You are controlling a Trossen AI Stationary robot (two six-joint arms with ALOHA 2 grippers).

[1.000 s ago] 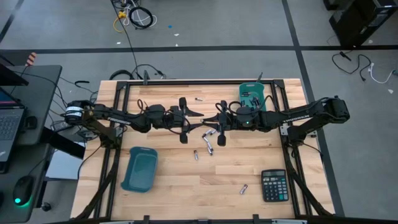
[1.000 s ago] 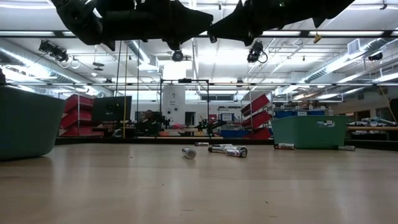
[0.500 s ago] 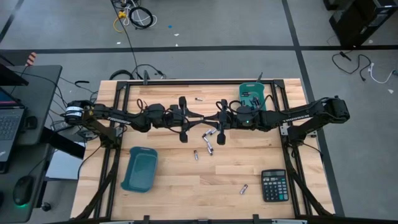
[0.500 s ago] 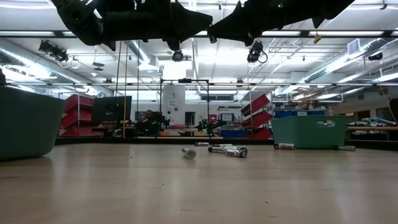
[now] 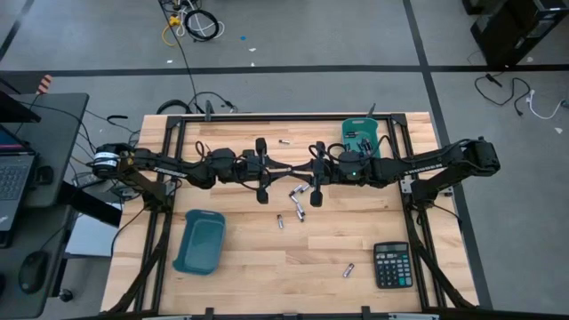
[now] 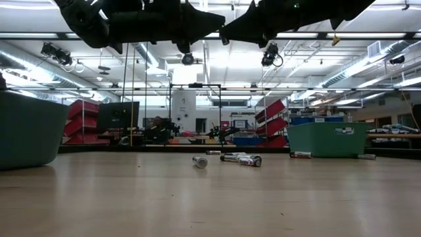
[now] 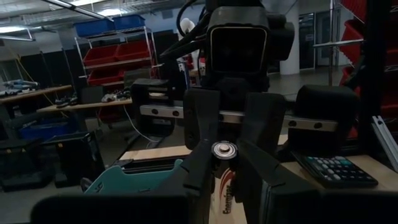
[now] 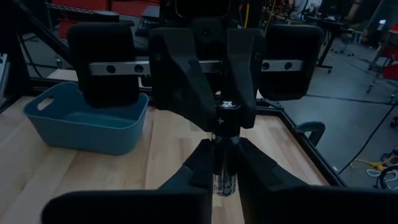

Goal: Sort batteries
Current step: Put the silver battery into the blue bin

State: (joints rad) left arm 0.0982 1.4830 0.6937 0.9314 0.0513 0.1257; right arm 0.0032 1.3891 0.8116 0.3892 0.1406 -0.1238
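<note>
High over the table's middle my two grippers meet tip to tip, left gripper [image 5: 284, 166] and right gripper [image 5: 300, 167]. Both are shut on one silver and black battery [image 7: 222, 180] that lies level between them. The right wrist view shows this battery [image 8: 225, 165] running from my right gripper [image 8: 225, 180] toward the left arm's fingers. Other batteries lie flat on the wood: a small cluster [image 5: 300, 192], one [image 5: 279, 220], one [image 5: 348, 269] and one far back [image 5: 284, 141]. The low view shows several of them [image 6: 200, 161] [image 6: 242, 158]. My left gripper pinches one end part of the battery [image 7: 222, 186] between its two fingers, which come level from the table's left and lie along it. The battery is level and clear of the table. My right gripper pinches the battery's other end part [image 8: 225, 174] between its two fingers [image 8: 252, 165]. They come level from the table's right and lie along the battery, whose far end bears a plus mark [image 8: 222, 120] at the left fingers.
One teal bin [image 5: 200, 242] stands at the near left. A second teal bin [image 5: 361, 139] with batteries in it stands at the far right. A black calculator [image 5: 391, 265] lies at the near right. Wood with loose batteries on it lies between them.
My left gripper's fingers have closed in from wide apart onto the battery that my right gripper holds out. Neither arm has moved, and the battery stays level in the air.
</note>
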